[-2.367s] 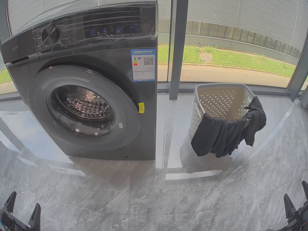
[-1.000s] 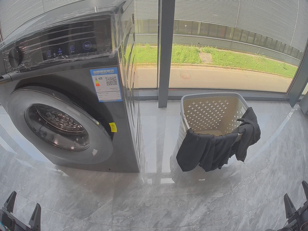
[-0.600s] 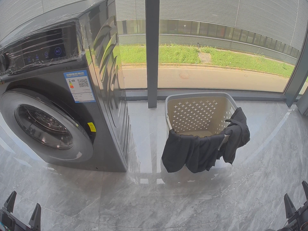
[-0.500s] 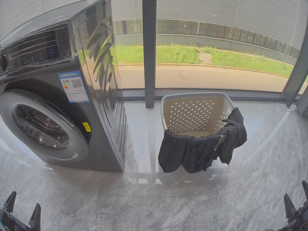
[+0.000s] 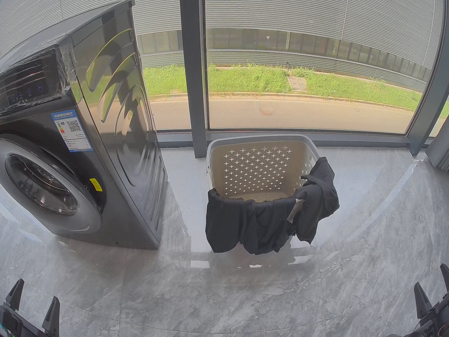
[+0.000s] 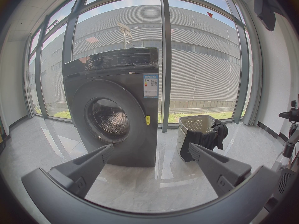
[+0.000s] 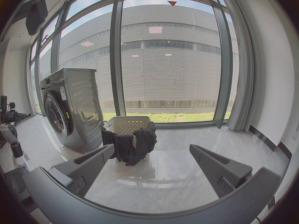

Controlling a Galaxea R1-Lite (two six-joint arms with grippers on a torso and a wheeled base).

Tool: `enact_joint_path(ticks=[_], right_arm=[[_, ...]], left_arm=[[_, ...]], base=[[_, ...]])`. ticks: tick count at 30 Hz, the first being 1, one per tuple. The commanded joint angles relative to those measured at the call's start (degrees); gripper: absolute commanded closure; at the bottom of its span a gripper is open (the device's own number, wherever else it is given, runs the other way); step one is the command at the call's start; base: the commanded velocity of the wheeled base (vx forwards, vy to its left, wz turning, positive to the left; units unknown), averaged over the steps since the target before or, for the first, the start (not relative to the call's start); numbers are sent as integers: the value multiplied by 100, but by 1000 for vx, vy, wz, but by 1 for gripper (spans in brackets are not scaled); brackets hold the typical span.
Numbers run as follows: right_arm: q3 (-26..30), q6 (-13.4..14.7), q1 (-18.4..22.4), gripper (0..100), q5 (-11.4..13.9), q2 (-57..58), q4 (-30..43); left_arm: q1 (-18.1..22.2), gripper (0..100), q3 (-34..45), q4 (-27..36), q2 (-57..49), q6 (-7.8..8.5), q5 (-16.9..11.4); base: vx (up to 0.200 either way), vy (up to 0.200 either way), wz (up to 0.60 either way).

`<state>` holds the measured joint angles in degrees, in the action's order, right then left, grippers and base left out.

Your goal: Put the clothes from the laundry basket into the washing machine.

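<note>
A bare, glass-walled room in a modern building, more test space than home laundry: floor-to-ceiling windows [image 5: 304, 71], polished grey marble-look floor [image 5: 243, 296], a washing machine [image 5: 121, 132] standing free on it, plastic wrap [image 5: 61, 71] over its control panel [image 5: 23, 90].

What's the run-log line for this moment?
black clothes draped over white perforated plastic laundry basket rim | grey front-loading washing machine left of basket | left claw open | right claw open

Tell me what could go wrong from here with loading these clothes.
1. The dark clothes hang over the front rim of the laundry basket, so pulling them might tip or drag it.
2. The door of the washing machine looks shut; carrying cloth there first would likely stall.
3. The cloth hangs long, so it may trail on the floor.
</note>
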<state>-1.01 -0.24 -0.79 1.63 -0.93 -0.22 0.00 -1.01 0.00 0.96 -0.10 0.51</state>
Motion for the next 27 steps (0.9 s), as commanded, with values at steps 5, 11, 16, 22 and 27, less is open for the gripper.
enact_joint_path(ticks=[5, 11, 16, 22, 27], right_arm=[[101, -2, 0, 0, 4, 93, -4], [101, -2, 0, 0, 4, 93, -4], [101, -2, 0, 0, 4, 93, -4], [101, -2, 0, 0, 4, 93, -4], [101, -2, 0, 0, 4, 93, -4]], left_arm=[[0, 0, 84, 0, -96, -34, 2], [0, 0, 84, 0, -96, -25, 2], [0, 0, 84, 0, -96, -34, 2], [0, 0, 84, 0, -96, -43, 2], [0, 0, 84, 0, -96, -43, -7]], base=[[40, 0, 0], [200, 0, 0], [200, 0, 0], [67, 0, 0], [0, 0, 0]])
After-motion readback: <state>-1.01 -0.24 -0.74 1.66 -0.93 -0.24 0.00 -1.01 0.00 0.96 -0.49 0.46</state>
